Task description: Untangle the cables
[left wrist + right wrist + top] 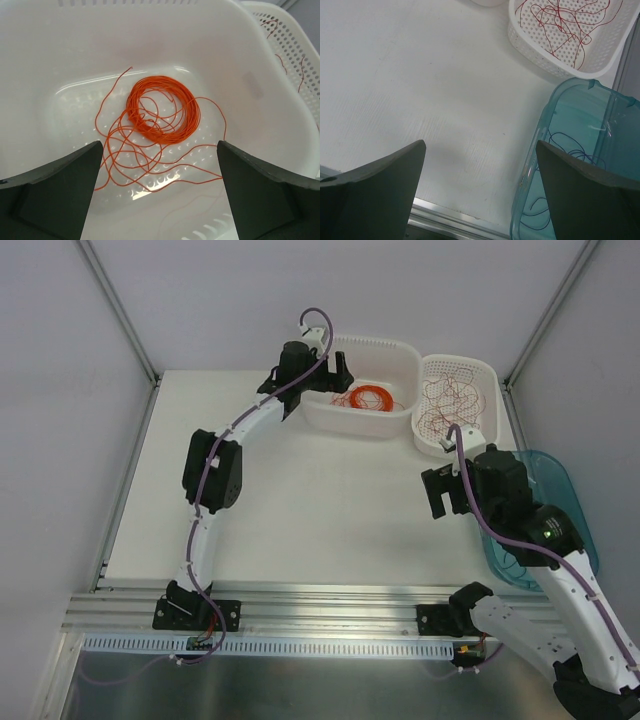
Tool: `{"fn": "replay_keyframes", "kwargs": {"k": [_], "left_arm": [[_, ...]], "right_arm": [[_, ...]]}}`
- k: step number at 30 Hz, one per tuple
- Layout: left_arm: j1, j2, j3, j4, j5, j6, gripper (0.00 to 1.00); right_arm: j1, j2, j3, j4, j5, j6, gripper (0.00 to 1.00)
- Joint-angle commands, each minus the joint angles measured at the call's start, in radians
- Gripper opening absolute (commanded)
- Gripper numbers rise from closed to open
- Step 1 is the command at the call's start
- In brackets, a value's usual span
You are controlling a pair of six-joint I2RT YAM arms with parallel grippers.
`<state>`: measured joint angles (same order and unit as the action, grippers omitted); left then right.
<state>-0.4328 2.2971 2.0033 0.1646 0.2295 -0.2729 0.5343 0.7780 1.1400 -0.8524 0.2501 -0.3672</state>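
The left gripper (159, 145) hung above the near-left rim of the deep white plastic tub (150, 30). Its fingers were spread wide and held nothing, seemingly lined up for a reach down inside. On the tub's floor lay the thin orange wires (132, 155), loose curls trailing from a neater wound orange ring (162, 107), so the stray strands looked the likelier target. Just right of the tub, a white perforated basket (535, 47) held thin red wires (547, 30). Nearer than the tub and further right, a translucent teal bin (615, 120) held dark blue wires (570, 150), apparently sorted by colour. The right gripper (480, 145) hovered over the white tabletop (420, 75) on the basket's near side, equally wide open and empty, probably parked out of the way.
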Motion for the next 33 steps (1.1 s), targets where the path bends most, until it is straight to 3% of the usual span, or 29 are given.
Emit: {"fn": "replay_keyframes", "kwargs": {"k": [1,12,15,22,27,33], "left_arm": [[-0.004,-0.188,-0.021,-0.008,-0.070,0.066,0.99],[-0.003,-0.554,-0.328,-0.240,-0.131,0.052,0.99],[-0.003,-0.714,-0.542,-0.258,-0.186,0.046,0.99],[0.023,-1.189,-0.887,-0.349,-0.251,0.015,0.99],[0.031,-1.467,-1.026,-0.477,-0.272,-0.011,0.99],[0.031,-1.778,-1.098,-0.686,-0.412,-0.080,0.99]], "right_arm": [[-0.005,-0.003,0.038,-0.010,0.006,0.011,0.97],[-0.004,-0.034,0.052,-0.045,0.055,0.085,0.97],[-0.005,-0.051,0.050,-0.057,0.078,0.125,0.97],[-0.005,-0.128,0.021,-0.051,0.107,0.200,0.97],[-0.005,-0.193,-0.005,-0.031,0.104,0.215,0.97],[-0.004,-0.359,0.026,-0.004,0.123,0.258,0.97]]}}
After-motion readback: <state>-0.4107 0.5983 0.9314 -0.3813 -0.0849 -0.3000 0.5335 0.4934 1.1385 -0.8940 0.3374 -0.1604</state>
